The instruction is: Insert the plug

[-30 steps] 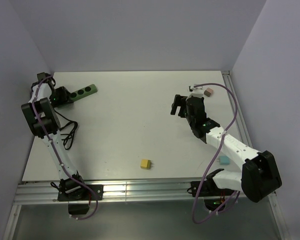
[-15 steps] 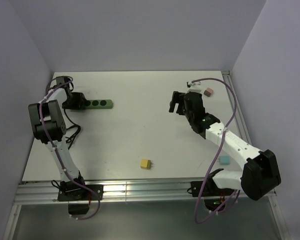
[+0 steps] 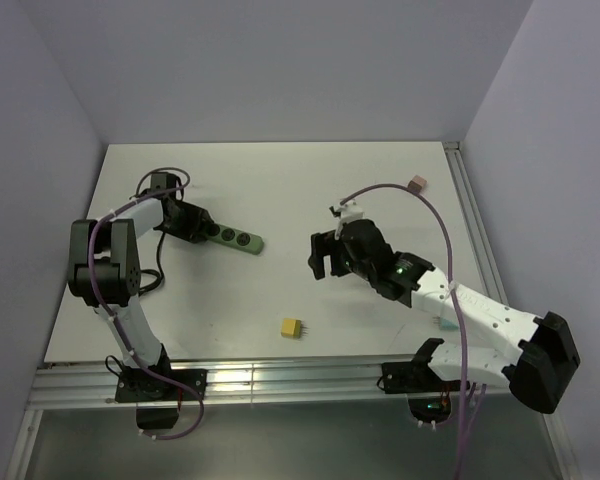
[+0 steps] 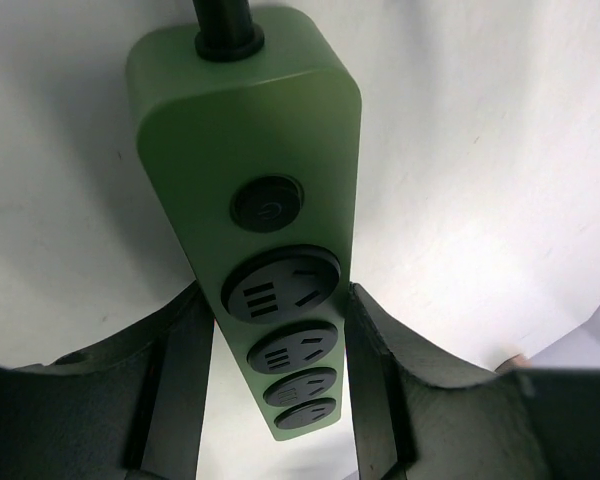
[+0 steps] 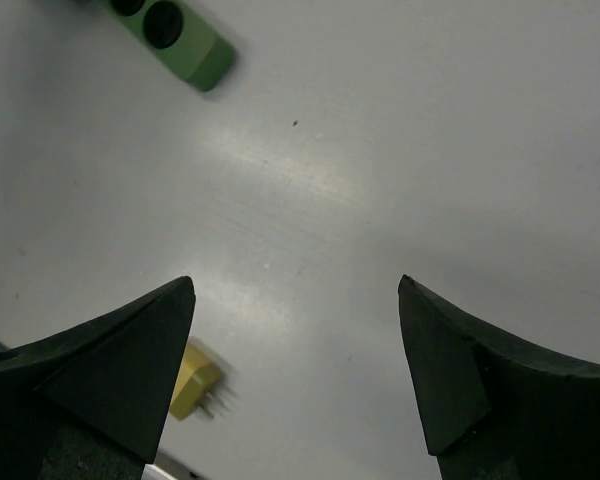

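Left pincer (image 3: 187, 222) is clamped on the strip (image 3: 230, 236), fingers (image 4: 180, 370) against both long sides around the first sockets, near the switch and cable end. In the last second it has hauled the strip out of the far-left corner and swung it toward mid-table. The free end now points away from this pincer, toward the right one.

Right pincer (image 3: 323, 258) is spread wide with nothing in it. It has come in from the far-right side, leaving the pink block (image 3: 416, 184) well behind, and now hangs over bare table.

Plug (image 3: 293, 327) lies loose, nearer the bases than the right pincer and slightly to its left. Its prongs show at the lower left of that wrist view, with the strip tip at the upper left.

My read: the sockets are now within reach of both arms, so the left looks set to hold the strip as a fixture. The plug isn't picked up yet. Next is probably the right pincer dropping onto it, and prong direction will matter for the grip
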`<state>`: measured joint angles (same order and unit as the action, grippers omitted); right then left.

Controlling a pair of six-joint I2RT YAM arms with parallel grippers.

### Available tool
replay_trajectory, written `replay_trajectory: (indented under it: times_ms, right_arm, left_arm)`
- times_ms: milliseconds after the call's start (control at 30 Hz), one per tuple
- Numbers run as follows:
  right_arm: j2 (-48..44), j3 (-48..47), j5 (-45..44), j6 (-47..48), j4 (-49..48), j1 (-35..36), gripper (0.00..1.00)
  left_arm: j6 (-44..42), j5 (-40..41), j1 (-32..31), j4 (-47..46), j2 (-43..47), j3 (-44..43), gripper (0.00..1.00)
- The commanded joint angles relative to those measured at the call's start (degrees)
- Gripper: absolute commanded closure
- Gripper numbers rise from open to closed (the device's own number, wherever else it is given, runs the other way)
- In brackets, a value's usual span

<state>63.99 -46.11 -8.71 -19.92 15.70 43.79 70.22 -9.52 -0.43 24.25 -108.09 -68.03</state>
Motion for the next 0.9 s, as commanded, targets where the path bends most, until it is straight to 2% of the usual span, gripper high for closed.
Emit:
replay_trajectory:
  times_ms: [0, 67, 133, 200, 267, 500, 633, 867]
  right_arm:
    - [-2.90, 1.98, 2.29, -0.03, 3.71, 3.92, 0.11]
    - [-3.16, 2.86, 2.21, -0.12, 3.98, 6.99, 0.10]
    - [-3.08, 3.22, 1.77, -0.29, 4.33, 8.76, 0.10]
    - [-2.29, 3.39, 0.98, -0.91, 4.42, 10.43, 0.10]
    - [-0.97, 3.13, 0.28, -1.78, 4.25, 11.75, 0.10]
    - [2.72, 0.84, 1.76, -1.88, 2.58, 13.34, 0.10]
    - [4.39, 0.84, 5.19, -0.56, 0.56, 15.18, 0.10]
    - [12.02, -3.71, 3.88, 3.12, 3.71, 20.27, 0.10]
  left_arm:
    - [-4.29, -1.65, -1.95, 9.14, -1.60, 4.57, 1.00]
    - [-5.17, -1.12, -2.38, 10.02, -1.16, 4.14, 0.91]
    - [-6.05, -0.94, -2.56, 10.20, -0.45, 4.22, 0.88]
    - [-7.02, -0.51, -2.65, 10.20, 0.60, 4.48, 0.91]
    - [-8.25, -0.24, -2.74, 10.03, 0.95, 4.75, 1.00]
    - [-18.69, 3.10, -4.32, 11.43, 1.13, 4.05, 1.00]
    - [-21.69, 6.44, -5.37, 12.84, 2.71, 3.43, 1.00]
    - [-25.12, 11.43, -6.78, 13.01, 8.51, 4.39, 1.00]
